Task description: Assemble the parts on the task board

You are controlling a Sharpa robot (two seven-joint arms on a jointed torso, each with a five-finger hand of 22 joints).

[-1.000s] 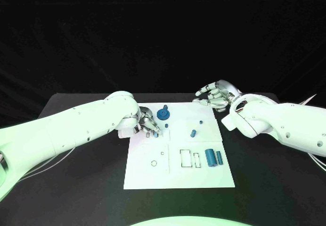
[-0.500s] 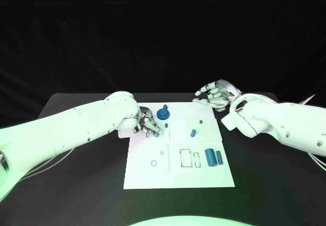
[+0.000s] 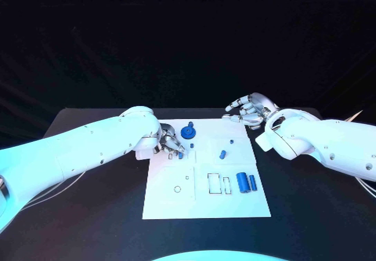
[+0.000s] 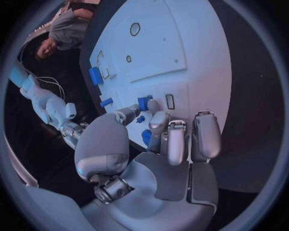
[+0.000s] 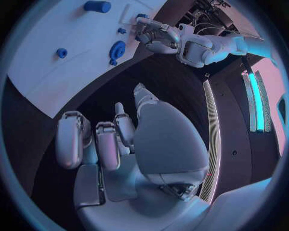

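Left hand (image 3: 171,143): pinches a small blue peg (image 4: 144,103) over the board (image 3: 205,204).
Right hand (image 3: 249,110): empty, fingers apart, beyond the board.
Advice: keep peg upright, lower slowly.

Partly hidden under the fingertips of the left robot hand (image 3: 171,142): a small blue part (image 4: 144,102), shape too small to tell, contact with the fingers unclear. Behind the same fingers, another blue piece (image 4: 146,137), mostly covered. Cut off by the circle's rim in the right wrist view: the blue cylinder (image 5: 97,6) and most of the task board (image 5: 54,67). Plain to see: the outlines printed on the board.
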